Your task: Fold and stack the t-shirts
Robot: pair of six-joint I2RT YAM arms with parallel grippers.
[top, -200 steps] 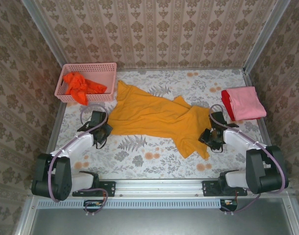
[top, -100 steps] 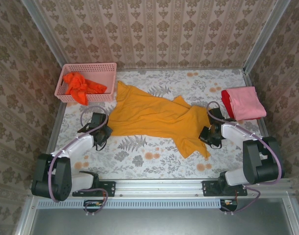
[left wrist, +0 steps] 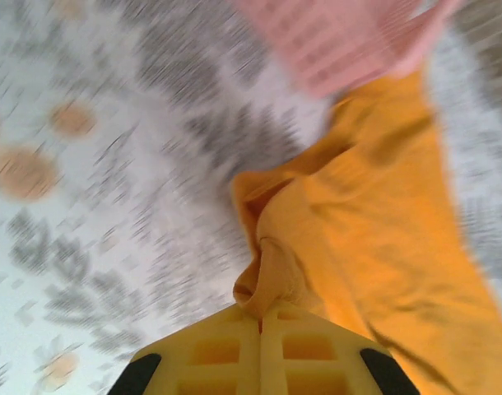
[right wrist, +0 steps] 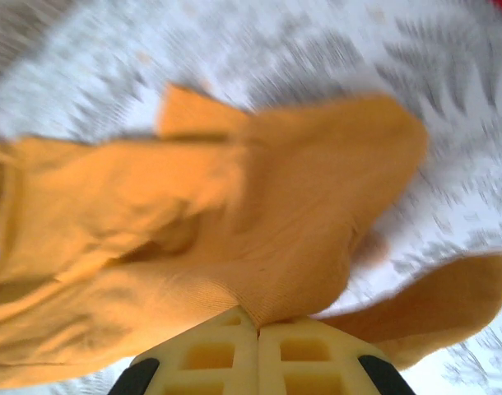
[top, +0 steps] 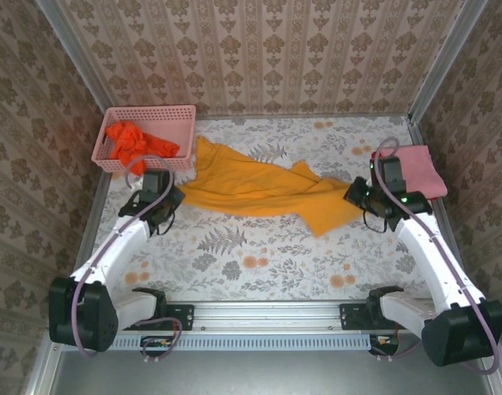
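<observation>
The left gripper point(left wrist: 261, 311) and right gripper point(right wrist: 257, 322) each clamp shut on an end of the yellow t-shirt point(top: 251, 188), which stretches across the table point(top: 259, 255) between them; pull both ends evenly, cloth taut, so it lies flat for folding.

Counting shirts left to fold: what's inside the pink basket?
A crumpled orange-red shirt lies in the basket, toward its left side. The cloth hides whether anything lies beneath it.

A pink lattice basket point(top: 152, 110) sits at the far-left corner of the floral-patterned table point(top: 259, 247), by damask-papered walls point(top: 259, 49).
</observation>
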